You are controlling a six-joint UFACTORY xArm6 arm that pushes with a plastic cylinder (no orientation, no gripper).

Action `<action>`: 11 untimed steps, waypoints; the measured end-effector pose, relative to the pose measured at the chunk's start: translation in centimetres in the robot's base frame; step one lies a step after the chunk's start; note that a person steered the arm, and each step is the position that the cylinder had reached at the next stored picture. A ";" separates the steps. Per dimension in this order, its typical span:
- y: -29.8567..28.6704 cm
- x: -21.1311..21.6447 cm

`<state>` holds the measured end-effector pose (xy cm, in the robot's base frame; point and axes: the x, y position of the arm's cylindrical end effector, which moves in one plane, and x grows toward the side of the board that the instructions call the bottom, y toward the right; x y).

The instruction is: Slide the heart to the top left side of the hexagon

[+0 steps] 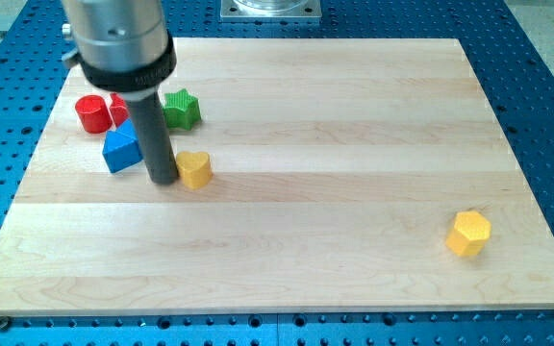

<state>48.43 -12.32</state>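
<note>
A yellow heart block [195, 169] lies on the wooden board at the view's left of centre. A yellow hexagon block [469, 234] sits far off at the view's lower right. My tip [163, 180] stands on the board just left of the heart, touching or nearly touching its left side. The rod rises from there to the top left and hides part of what lies behind it.
A blue triangle block [121, 149] lies just left of the rod. A red cylinder [91, 113] and another red block [119, 109], partly hidden, sit above it. A green star [182, 109] lies above the heart. The board's left edge [12, 211] is near.
</note>
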 end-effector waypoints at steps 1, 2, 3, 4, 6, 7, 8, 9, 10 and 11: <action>7.7 1.7; 6.3 2.6; -2.6 3.5; -3.9 -0.4; 8.5 -1.7; 14.4 -4.6; 13.7 -8.7; 15.4 -10.2; 20.4 -9.5; 22.7 -8.3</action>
